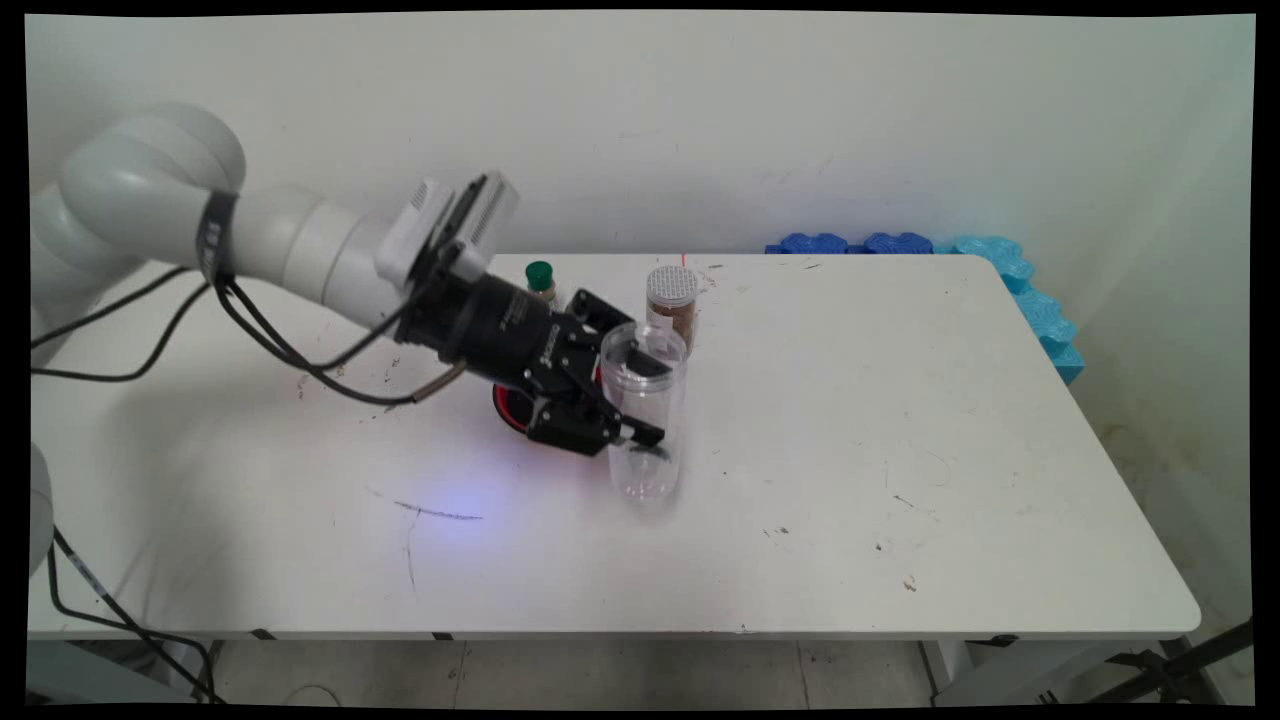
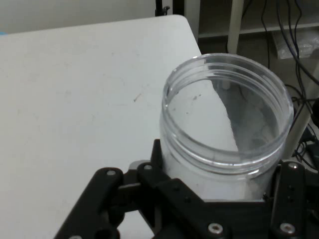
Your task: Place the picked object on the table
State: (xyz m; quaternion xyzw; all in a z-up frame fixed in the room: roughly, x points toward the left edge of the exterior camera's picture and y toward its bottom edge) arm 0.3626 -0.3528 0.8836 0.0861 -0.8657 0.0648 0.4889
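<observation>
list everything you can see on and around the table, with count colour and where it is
clear jar: 1, transparent, open-topped, mid-table, between the tool's fingers; seems lifted slightly off the table
spice jar: 1, clear with brown contents and a pale perforated lid, just behind the clear jar
green-capped bottle: 1, green cap, behind the tool, near the table's far edge
red and black object: 1, on the table, mostly hidden under the tool
blue foam pieces: several, blue, along the table's far right corner
table: 1, white, scuffed
arm: 1, white, entering from the left, with black cables
tool: 1, black, two fingers closed on the clear jar
</observation>
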